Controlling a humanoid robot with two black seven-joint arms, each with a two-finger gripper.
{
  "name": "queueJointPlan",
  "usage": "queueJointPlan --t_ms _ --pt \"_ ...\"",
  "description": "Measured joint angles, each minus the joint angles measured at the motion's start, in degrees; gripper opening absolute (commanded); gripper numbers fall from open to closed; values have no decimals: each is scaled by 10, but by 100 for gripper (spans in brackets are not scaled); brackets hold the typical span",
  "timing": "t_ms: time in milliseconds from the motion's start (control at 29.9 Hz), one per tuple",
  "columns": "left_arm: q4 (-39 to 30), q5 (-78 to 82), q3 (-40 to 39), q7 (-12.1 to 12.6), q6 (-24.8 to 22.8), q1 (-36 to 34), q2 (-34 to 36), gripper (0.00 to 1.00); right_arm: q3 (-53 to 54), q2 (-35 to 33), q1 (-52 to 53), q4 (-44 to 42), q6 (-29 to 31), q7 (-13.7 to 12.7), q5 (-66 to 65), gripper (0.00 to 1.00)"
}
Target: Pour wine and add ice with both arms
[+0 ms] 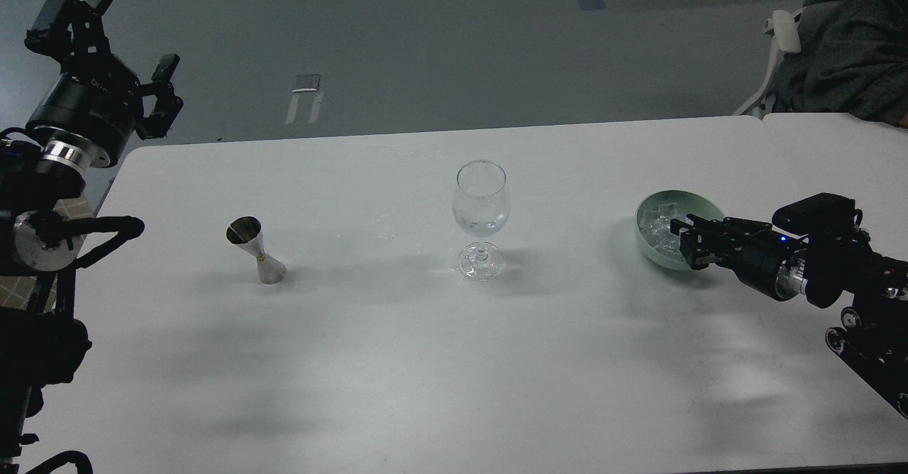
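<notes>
Head view: the right gripper (682, 241) is being held at the rim of the green bowl (649, 245), jaws unreadable, left gripper (135, 55) spread wide, while those slippery ice cubes (658, 224) inside are probably wanting a gentle side pinch.

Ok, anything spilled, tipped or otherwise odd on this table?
Nothing clearly wrong. The metal measuring cup and the wine glass stand upright, and the ice stays inside the green bowl. Faint glints on the table near the glass foot could be droplets; I cannot tell.
</notes>
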Motion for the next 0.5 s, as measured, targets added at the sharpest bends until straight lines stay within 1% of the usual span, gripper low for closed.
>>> queueJointPlan --t_ms 100,167,301,368,435,502 --pt "0 0 0 0 0 0 0 97 1 0 0 10 -2 0 4 0" --pt "0 0 0 0 0 0 0 97 3 -15 0 36 -4 0 11 0" --pt "0 0 0 0 1 0 -1 97 14 -77 1 104 -6 0 48 0" --pt "0 0 0 0 1 0 -1 97 27 -119 2 148 -2 -1 75 0" --pt "0 0 -1 -1 0 0 -1 97 42 -158 11 187 1 -2 94 0" --pt "0 0 -1 -2 0 0 -1 97 50 -183 27 216 4 -3 105 0"
